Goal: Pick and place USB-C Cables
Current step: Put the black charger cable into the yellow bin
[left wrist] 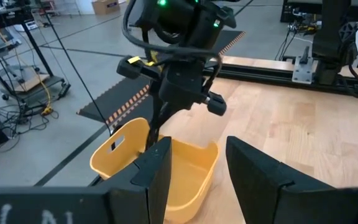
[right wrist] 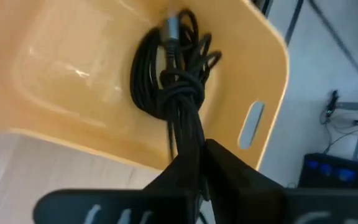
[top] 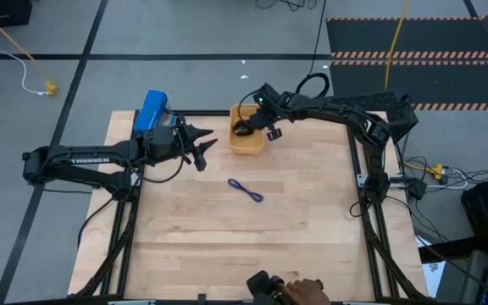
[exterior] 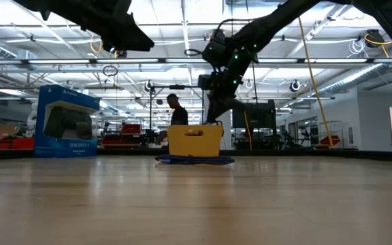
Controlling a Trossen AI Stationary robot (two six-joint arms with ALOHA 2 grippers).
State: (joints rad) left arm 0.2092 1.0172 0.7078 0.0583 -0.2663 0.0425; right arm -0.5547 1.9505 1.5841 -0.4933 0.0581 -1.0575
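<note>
My right gripper (right wrist: 194, 163) is pinched shut on a small black bundled USB-C cable (right wrist: 173, 81), which hangs from my fingertips into the orange plastic tray (top: 248, 146) at the table's far edge. It looks light, limp and tangle-prone, so I judge the strands at one end, where I hold it, the surest grip. A thin blue-purple USB-C cable (top: 246, 191) lies loose on the wooden table (top: 295, 237), well apart from the tray. My left gripper (top: 203, 144) hovers beside the tray, fingers spread and empty
</note>
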